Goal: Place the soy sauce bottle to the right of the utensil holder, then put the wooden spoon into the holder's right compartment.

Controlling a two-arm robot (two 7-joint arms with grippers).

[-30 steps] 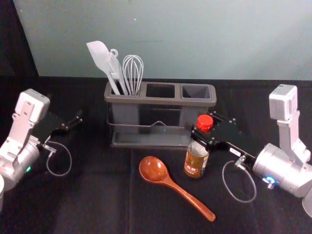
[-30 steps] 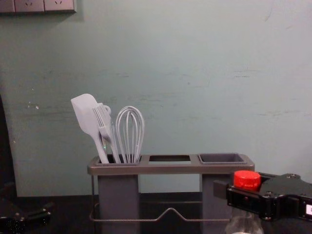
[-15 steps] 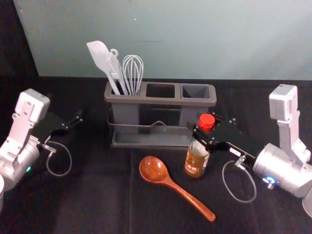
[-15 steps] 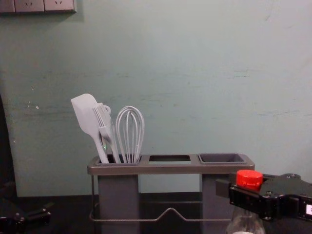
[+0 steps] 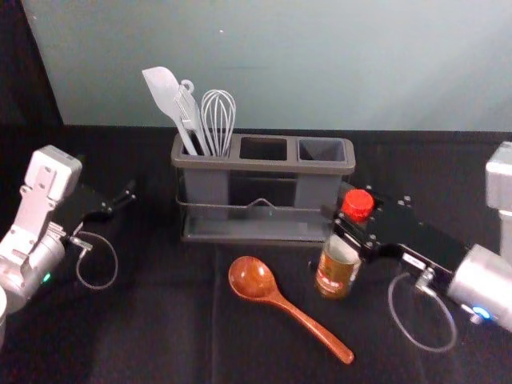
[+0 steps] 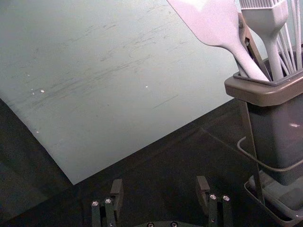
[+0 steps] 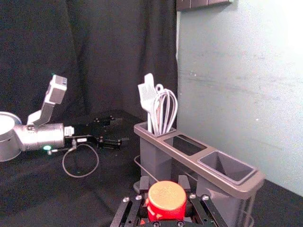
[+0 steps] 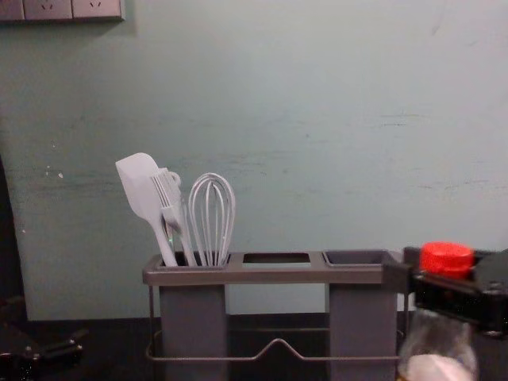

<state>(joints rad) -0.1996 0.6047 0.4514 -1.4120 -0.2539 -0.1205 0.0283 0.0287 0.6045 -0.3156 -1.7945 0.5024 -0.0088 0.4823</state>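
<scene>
Setting type: robotics lab or similar test station. Indicators: a left robot arm and a right robot arm face a work surface covered in creased black cloth. A black curtain hangs beside the station. The pale green wall is plain and scuffed, with a socket panel mounted high.

Utensil holder sits toward back of table. Spatula, brush, whisk stand in its left compartment. Wooden spoon lies before holder. Soy sauce bottle is in right gripper, right of spoon bowl, before holder's right end. Left gripper: left of holder.
</scene>
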